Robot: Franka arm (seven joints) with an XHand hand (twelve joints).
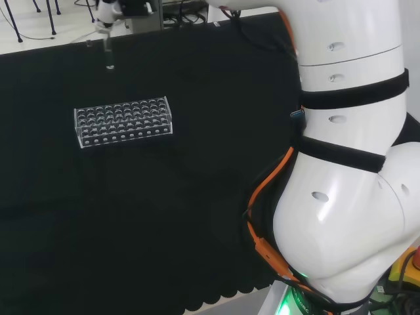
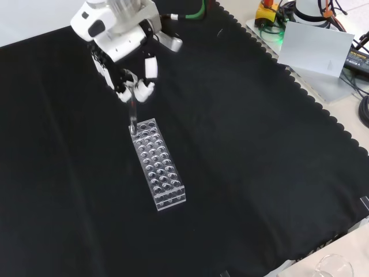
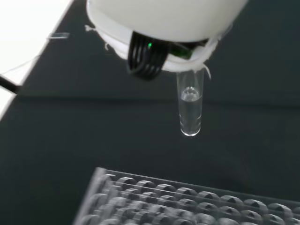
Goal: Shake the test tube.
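A clear test tube (image 3: 190, 108) with some clear liquid in its lower part hangs upright from the hand (image 2: 124, 55), whose fingers pinch its upper end. In the front view the tube (image 2: 132, 109) points down just above the far end of a clear test tube rack (image 2: 158, 163) with many empty holes. From the head view, the hand (image 1: 105, 14) is at the far edge of the cloth, the tube (image 1: 109, 54) hanging below it, well beyond the rack (image 1: 123, 121). The rack (image 3: 187, 199) lies below the tube in the wrist view.
Black cloth covers the bench. In the front view a grey box (image 2: 316, 49) and cables lie off the cloth at the top right, and a clear glass vessel (image 2: 334, 268) sits at the bottom right edge. The arm's white links (image 1: 354, 164) fill the head view's right.
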